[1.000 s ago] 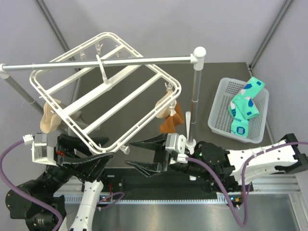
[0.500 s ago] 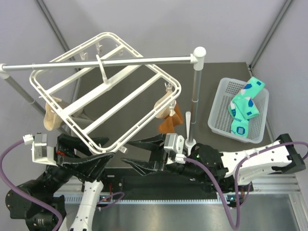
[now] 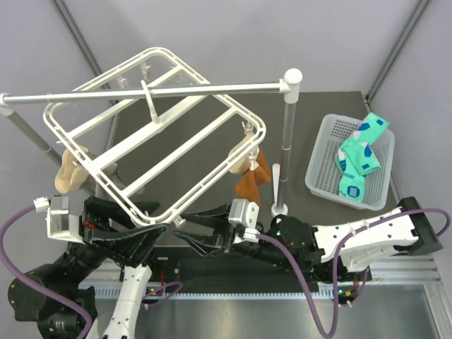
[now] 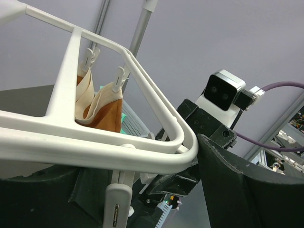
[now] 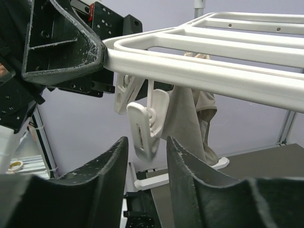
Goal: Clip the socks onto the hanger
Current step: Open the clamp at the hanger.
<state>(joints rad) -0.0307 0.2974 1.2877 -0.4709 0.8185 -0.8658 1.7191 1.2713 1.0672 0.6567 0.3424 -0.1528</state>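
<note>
The white hanger hangs tilted from the grey rail. My left gripper is part open around its near corner, and the frame runs across between its fingers. My right gripper reaches in from the right just below that corner. Its jaws stand open on either side of a dangling white clip, with a small gap on each side. The teal socks lie in the basket at the right, away from both grippers.
An orange sock and a beige sock hang clipped to the hanger. The grey rail spans the scene on a post with a white foot. The white perforated basket sits at the table's right edge.
My right gripper has moved left, up to the clip at the hanger's near corner, and its jaws have narrowed. The left gripper and the hanger have stayed put.
</note>
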